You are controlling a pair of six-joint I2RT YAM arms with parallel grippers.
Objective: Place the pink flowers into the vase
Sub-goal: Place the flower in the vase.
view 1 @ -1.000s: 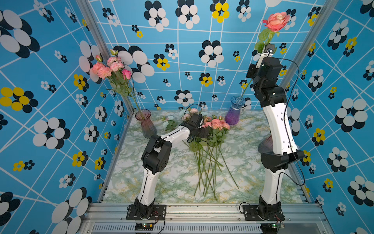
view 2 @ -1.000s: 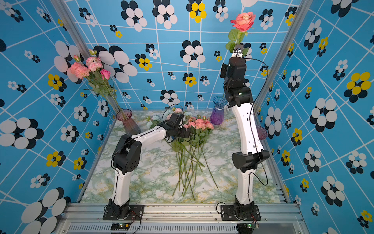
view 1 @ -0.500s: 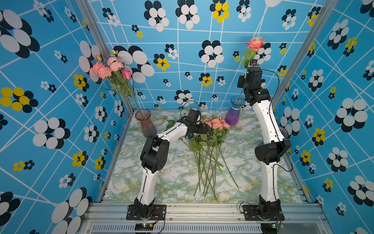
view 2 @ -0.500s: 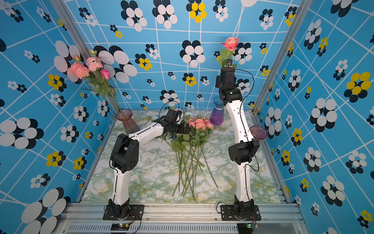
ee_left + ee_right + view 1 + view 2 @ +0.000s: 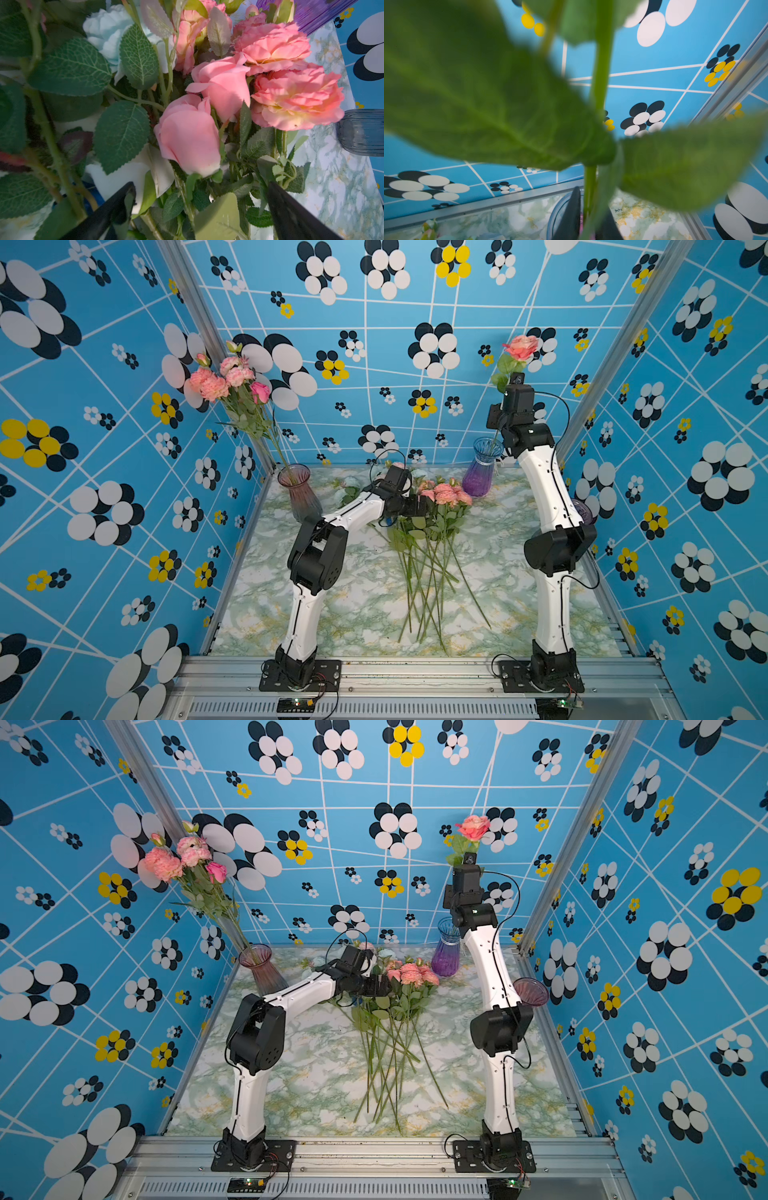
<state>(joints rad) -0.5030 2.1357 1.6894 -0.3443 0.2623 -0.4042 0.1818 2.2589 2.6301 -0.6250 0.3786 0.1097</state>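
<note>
There are three vases [image 5: 299,493], two arms [image 5: 357,510], one lone coral rose [image 5: 519,348] and two bunches of pink flowers [image 5: 444,493].

Most pink flowers [image 5: 444,494], roses & ruffled carnations, lie in a loose heap mid-counter [image 5: 365,597], heads twd. the back, long green stems fanned twd. the front. A 2nd bunch [image 5: 226,379] stands in the pink glass vase [image 5: 297,491] at the back-left corner, leaning twd. the left wall. One coral rose [image 5: 519,347] is upright near back-right, stem's lower end at the mouth of the blue-purple vase [image 5: 482,475].
</note>
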